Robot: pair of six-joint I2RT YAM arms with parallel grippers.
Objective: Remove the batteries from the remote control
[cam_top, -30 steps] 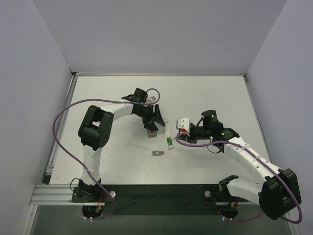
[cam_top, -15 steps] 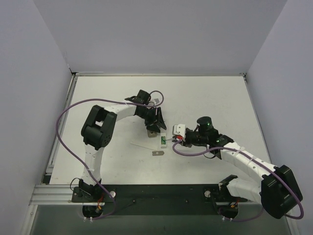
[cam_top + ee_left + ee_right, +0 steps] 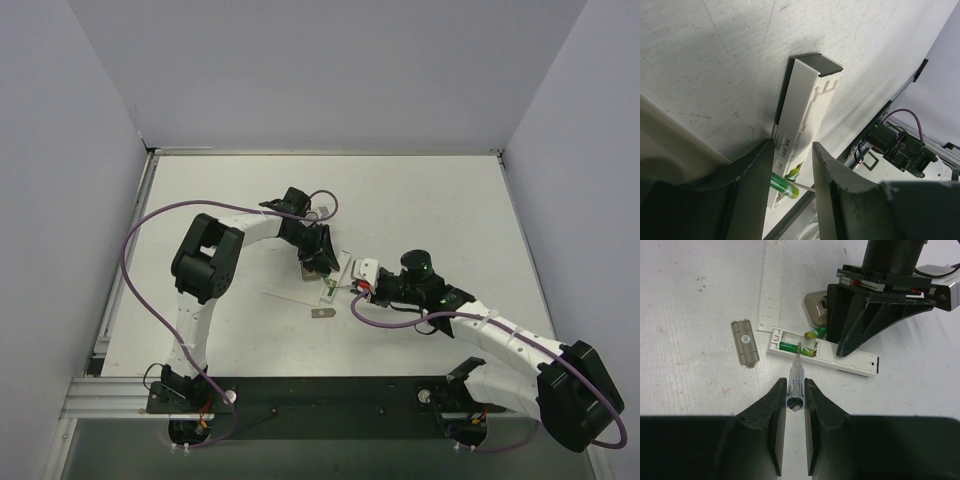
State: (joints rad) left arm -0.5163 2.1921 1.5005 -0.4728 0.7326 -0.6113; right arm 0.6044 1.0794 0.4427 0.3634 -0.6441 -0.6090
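The remote control (image 3: 850, 361) is a white bar lying on the table with its slot open. One green battery (image 3: 790, 346) lies in the slot. A second battery (image 3: 815, 333) sticks up at the slot's far edge. My right gripper (image 3: 794, 382) is shut on a clear-handled screwdriver (image 3: 795, 375), whose tip rests on the battery in the slot. My left gripper (image 3: 792, 145) straddles the remote (image 3: 807, 95) with a gap at one finger, so it is open. From above, both grippers (image 3: 322, 268) (image 3: 362, 283) meet at the remote (image 3: 333, 281).
A small flat grey plate (image 3: 745, 341) lies left of the remote. Beyond it runs a narrow white strip (image 3: 771, 285). A tan block (image 3: 815, 310) sits under the left gripper. Purple cables trail from both arms.
My right arm has barely moved and still holds the screwdriver tip at the slot. The remote has shifted left and turned. My left jaws have narrowed around it.
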